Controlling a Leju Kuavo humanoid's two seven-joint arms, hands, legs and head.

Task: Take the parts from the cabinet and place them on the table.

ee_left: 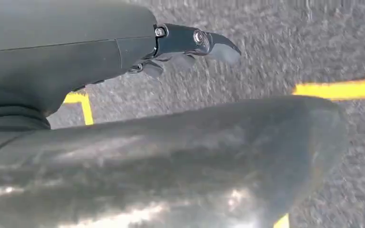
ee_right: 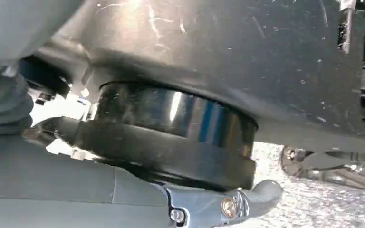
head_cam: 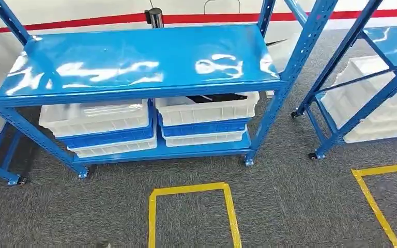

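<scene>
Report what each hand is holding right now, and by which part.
Nothing is held. The left hand hangs over the carpet with nothing in its fingers; the right hand hangs beside the robot's body, also without anything.

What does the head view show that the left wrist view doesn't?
Head view alone: a blue rack with a glossy top shelf, white bins and blue bins stacked on its lower shelf, one white bin holding something dark, a second rack to the right, and a red stripe behind.

Left wrist view alone: the left hand from close behind, hanging above the floor with nothing in it.

Both share: grey carpet marked with yellow tape.
</scene>
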